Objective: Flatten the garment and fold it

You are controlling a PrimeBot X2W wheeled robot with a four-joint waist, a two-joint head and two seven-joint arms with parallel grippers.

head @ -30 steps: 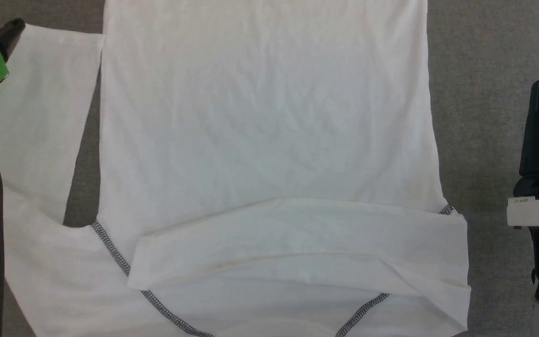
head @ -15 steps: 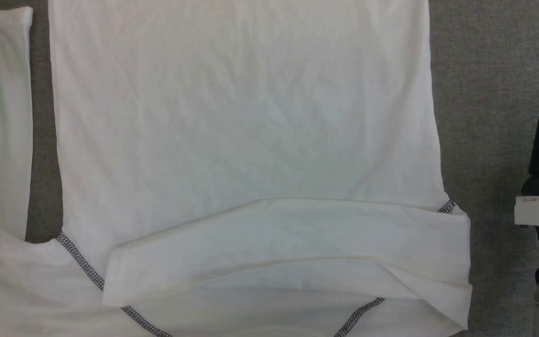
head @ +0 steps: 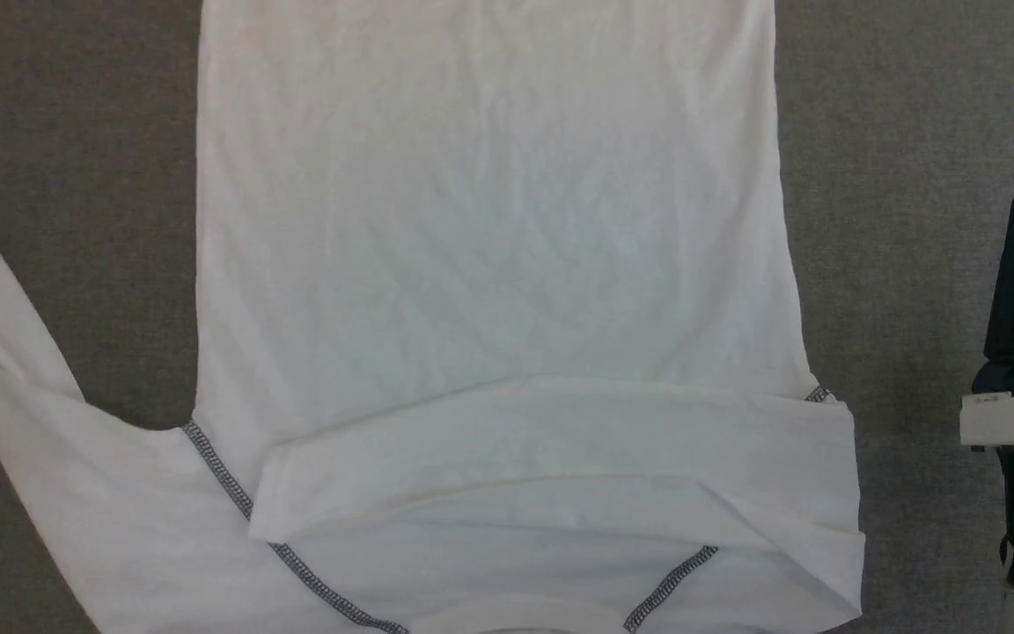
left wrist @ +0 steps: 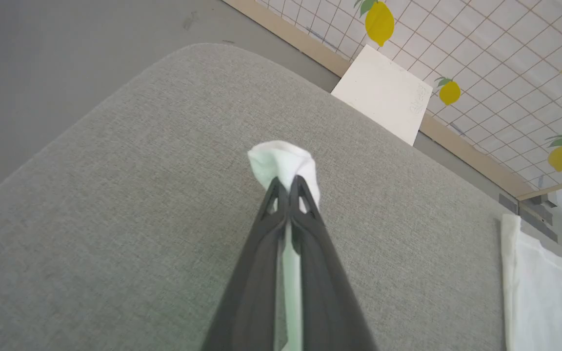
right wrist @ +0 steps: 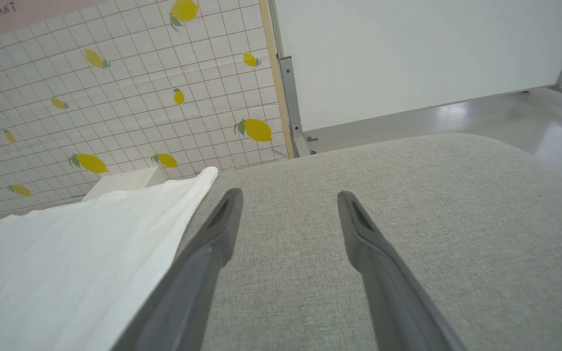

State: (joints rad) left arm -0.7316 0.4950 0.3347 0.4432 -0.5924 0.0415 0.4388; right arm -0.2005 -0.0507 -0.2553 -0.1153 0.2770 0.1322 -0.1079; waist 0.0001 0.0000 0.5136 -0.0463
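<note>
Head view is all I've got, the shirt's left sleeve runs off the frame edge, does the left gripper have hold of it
Observer: Yes. In the left wrist view the left gripper is shut on a bunch of the shirt, with a tuft poking past the fingertips.
Operator: And the right gripper, I see it side-on, is it open?
Observer: Open. In the right wrist view the right gripper has its fingers wide apart over bare table, gripping nothing; the shirt's edge lies off to that view's left.

White garment (head: 489, 264) flat, sleeve folded
</note>
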